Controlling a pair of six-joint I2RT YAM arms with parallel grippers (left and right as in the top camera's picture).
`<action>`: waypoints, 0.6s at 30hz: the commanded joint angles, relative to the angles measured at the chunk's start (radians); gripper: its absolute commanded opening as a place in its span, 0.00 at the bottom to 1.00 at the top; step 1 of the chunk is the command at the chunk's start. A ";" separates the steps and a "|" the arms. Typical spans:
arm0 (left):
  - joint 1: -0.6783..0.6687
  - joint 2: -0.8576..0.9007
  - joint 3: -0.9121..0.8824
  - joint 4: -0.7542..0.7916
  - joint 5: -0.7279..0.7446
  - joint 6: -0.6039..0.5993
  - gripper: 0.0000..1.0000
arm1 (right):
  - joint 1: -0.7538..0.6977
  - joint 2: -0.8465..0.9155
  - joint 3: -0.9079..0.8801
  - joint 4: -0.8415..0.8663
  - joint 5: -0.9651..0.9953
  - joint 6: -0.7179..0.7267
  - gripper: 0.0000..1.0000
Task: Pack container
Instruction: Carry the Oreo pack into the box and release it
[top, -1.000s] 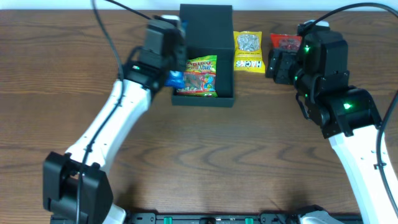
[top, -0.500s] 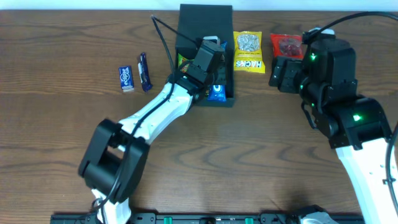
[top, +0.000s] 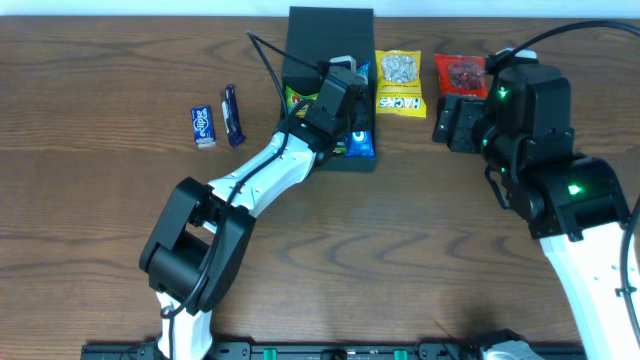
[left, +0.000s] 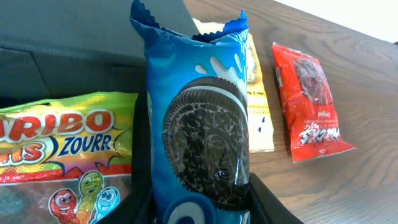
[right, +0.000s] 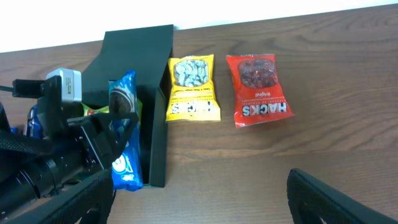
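On the table (top: 100, 200), to the left of the box (top: 330, 35), lie a small blue packet (top: 203, 125) and a dark bar (top: 232, 128), close to each other and well apart from the box. Just beside its right wall lies a yellow bag (top: 398, 82), and further right a red bag (top: 460, 73). The left arm (top: 265, 172) reaches over the front of the box and hides part of its inside from overhead. The right gripper (right: 200, 180) hangs over bare wood near the red bag, its jaws spread wide with nothing between them. The box stands at the far middle of the table. It is dark, matte and plain, with the flap lid open toward the far edge. Inside, a gummy bag (left: 62, 162) lies on the left, and the left gripper (left: 202, 208) pinches a blue cookie pack (left: 199, 137) that lies lengthwise along the right wall. The gummy bag reads "HARIBO" and "ZOURR". The yellow and red bags both read "HACKS". The cookie pack shows a dark sandwich cookie, but its name is mostly hidden.
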 joint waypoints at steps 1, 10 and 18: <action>0.002 0.005 0.016 0.002 0.038 0.005 0.95 | -0.007 -0.010 0.007 -0.004 0.008 -0.005 0.89; 0.018 -0.055 0.016 -0.035 0.162 0.128 0.95 | -0.007 -0.010 0.007 -0.005 0.023 -0.005 0.89; 0.093 -0.232 0.016 -0.165 0.051 0.282 0.95 | -0.013 -0.010 0.007 0.007 0.119 -0.013 0.91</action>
